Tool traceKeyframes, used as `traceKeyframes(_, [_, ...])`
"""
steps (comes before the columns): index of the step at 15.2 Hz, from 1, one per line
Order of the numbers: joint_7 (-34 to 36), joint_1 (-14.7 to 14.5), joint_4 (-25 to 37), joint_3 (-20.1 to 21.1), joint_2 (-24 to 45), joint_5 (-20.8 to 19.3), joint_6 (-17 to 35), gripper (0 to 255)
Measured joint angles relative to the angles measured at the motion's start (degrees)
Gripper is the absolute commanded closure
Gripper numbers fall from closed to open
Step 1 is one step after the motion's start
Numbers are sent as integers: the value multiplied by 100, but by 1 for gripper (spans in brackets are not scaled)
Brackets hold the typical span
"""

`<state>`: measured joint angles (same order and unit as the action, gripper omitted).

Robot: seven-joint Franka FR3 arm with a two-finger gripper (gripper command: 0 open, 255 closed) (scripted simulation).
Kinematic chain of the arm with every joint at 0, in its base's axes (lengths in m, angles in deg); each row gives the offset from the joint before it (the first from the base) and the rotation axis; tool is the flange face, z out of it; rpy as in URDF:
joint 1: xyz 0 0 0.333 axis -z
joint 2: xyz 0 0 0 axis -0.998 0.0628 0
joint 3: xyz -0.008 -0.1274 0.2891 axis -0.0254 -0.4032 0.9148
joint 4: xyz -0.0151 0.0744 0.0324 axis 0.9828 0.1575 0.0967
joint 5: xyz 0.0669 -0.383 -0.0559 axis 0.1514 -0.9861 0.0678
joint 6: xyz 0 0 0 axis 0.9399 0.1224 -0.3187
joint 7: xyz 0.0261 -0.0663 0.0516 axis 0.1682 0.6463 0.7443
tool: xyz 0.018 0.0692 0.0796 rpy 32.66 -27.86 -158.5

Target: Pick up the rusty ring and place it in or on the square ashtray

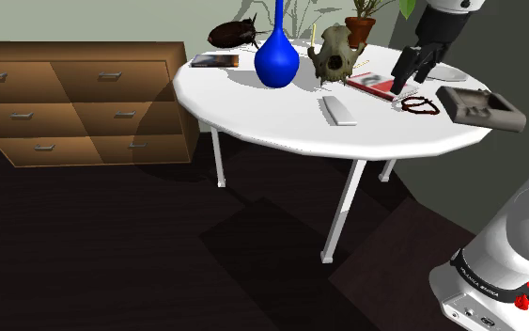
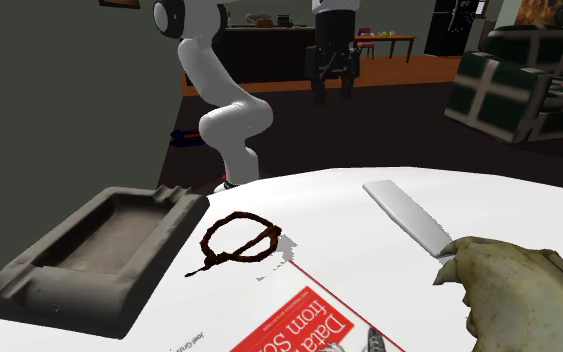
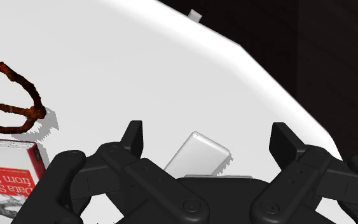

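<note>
The rusty ring is a dark red-brown loop lying flat on the white round table, just beside the square ashtray, a dark grey dish near the table's edge. In the second exterior view the ring lies to the right of the ashtray. My gripper hangs open above the table, a little above and to the shoulder view's left of the ring. In the wrist view the fingers stand apart with nothing between them, and the ring lies off to one side.
A red book, a grey remote, an animal skull and a blue vase share the table. A potted plant stands at the back. A wooden dresser stands at the shoulder view's left.
</note>
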<state>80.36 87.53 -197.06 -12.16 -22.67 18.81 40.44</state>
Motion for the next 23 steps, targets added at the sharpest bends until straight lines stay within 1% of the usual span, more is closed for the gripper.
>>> traceKeyframes(2, [-48, 24, -15, -74, 18, -14, 35, 0])
traceKeyframes(4, [-188, 99, 7, -304, 149, -44, 144, 0])
traceKeyframes(8, [-585, 283, 6, -898, 398, -116, 384, 0])
traceKeyframes(12, [-967, 428, 20, -1483, 788, -126, 724, 0])
traceKeyframes(14, [-1197, 483, 152, -1800, 1053, -101, 830, 0])
traceKeyframes(19, [-1754, 578, 373, -2546, 1688, 63, 1127, 0])
traceKeyframes(21, [-2020, 564, 597, -2878, 2098, 216, 1241, 0])
traceKeyframes(23, [-2236, 567, 696, -3127, 2363, 349, 1330, 0])
